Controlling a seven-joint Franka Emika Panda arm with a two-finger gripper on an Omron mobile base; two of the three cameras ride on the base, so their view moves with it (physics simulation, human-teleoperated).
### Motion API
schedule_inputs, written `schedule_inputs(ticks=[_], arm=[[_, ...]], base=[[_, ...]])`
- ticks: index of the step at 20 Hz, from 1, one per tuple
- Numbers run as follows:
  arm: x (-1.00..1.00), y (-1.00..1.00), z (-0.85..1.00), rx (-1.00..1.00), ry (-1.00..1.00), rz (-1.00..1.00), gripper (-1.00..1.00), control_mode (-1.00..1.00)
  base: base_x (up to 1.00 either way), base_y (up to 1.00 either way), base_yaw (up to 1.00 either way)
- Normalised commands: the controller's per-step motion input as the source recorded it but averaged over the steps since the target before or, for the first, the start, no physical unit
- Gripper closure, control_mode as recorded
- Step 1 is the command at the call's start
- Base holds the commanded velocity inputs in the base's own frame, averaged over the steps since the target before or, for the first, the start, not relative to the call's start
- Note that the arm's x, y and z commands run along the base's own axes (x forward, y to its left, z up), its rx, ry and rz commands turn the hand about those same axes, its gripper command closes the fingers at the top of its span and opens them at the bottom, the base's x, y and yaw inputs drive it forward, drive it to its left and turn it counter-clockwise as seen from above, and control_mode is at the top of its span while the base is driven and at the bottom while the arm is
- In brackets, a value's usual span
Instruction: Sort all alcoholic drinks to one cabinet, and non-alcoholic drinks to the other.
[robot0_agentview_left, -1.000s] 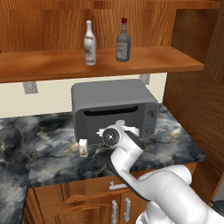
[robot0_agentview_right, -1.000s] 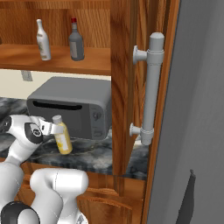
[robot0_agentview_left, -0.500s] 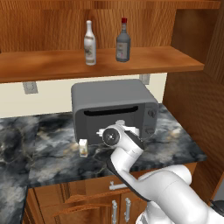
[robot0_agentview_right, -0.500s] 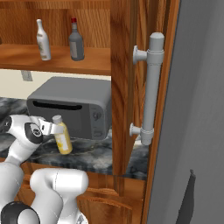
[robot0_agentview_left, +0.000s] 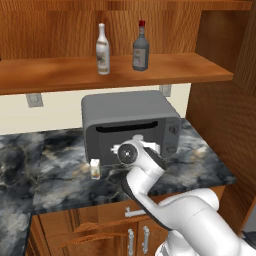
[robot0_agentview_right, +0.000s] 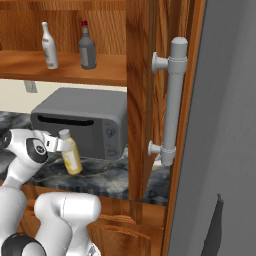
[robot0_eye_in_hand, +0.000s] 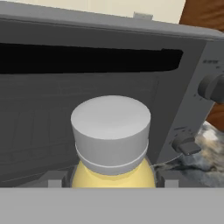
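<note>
My fingers (robot0_eye_in_hand: 113, 183) are clamped on the yellow juice bottle (robot0_agentview_right: 70, 156), one on each side of its shoulder just under the grey cap (robot0_eye_in_hand: 111, 130); low in the hand view the tips flank the yellow body. In the right base view it hangs tilted at the lower left, above the marbled table (robot0_agentview_left: 200, 160). The small cream carton (robot0_agentview_left: 95, 169) stands on the table at the middle left of the left base view, untouched. Just beyond is the grey toaster oven (robot0_agentview_left: 131, 125). Farthest, at the top of the frame, the white long-necked bottle (robot0_agentview_left: 102, 50) and the dark red-capped bottle (robot0_agentview_left: 140, 47) stand upright on the long reddish shelf (robot0_agentview_left: 60, 73). I judge the alcohol half done; juice and carton remain.
</note>
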Motion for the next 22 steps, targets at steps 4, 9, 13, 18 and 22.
schedule_inputs(ticks=[4, 9, 13, 18, 22], arm=[[-0.29, 0.0, 0.42, 0.0, 0.0, -0.01, 1.0, -1.0], [-0.42, -0.01, 0.45, 0.0, 0.0, -0.01, 1.0, -1.0], [-0.38, -0.06, 0.5, 0.0, 0.0, 0.0, 1.0, -1.0], [-0.36, -0.13, 0.5, 0.0, 0.0, 0.0, 1.0, -1.0], [-0.39, -0.12, 0.49, 0.0, 0.0, 0.0, 1.0, -1.0]], base=[[0.0, 0.0, 0.0], [0.0, 0.0, 0.0], [0.0, 0.0, 0.0], [0.0, 0.0, 0.0], [0.0, 0.0, 0.0]])
